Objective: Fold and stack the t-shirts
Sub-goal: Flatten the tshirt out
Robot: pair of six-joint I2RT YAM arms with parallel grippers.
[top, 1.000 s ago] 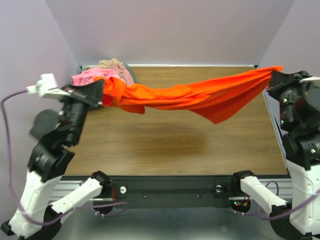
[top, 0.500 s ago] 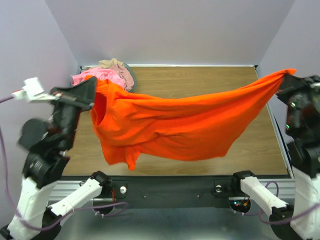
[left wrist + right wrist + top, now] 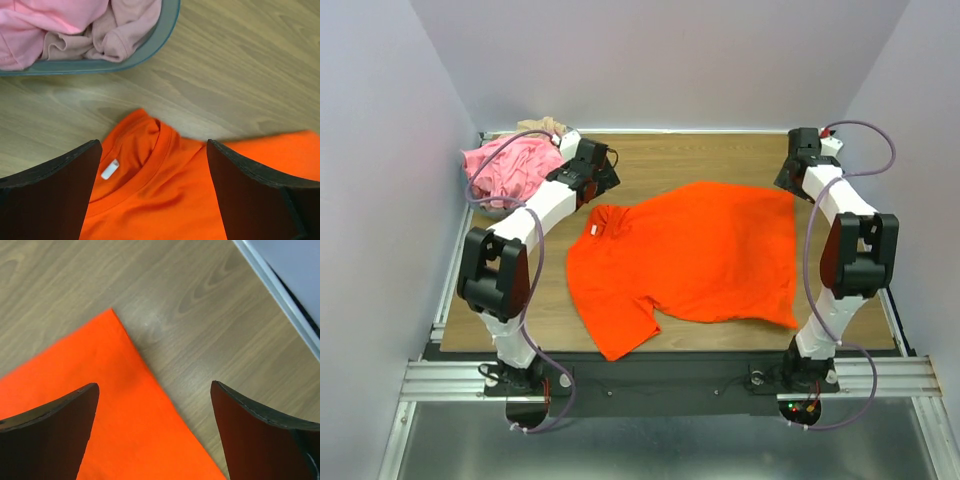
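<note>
The orange-red t-shirt [image 3: 695,255] lies spread flat on the table, collar to the left, with one sleeve reaching toward the near edge. My left gripper [image 3: 603,181] hovers open over the collar [image 3: 160,150]; the white neck label [image 3: 110,169] shows between its fingers. Over the shirt's far right corner [image 3: 107,370] my right gripper [image 3: 790,179] stands open, holding nothing. A pink t-shirt [image 3: 505,168] and a beige one [image 3: 127,27] are bunched in the grey basket [image 3: 157,42] at the far left.
The basket sits in the table's far left corner, just left of the left gripper. A metal rail [image 3: 282,295] edges the table close to the right gripper. Bare wood [image 3: 690,160] shows beyond the orange shirt and along its left side.
Both grippers have let go of the orange t-shirt. It was stretched in the air between them and now lies flat on the table, with both arms reaching over its far edge.
</note>
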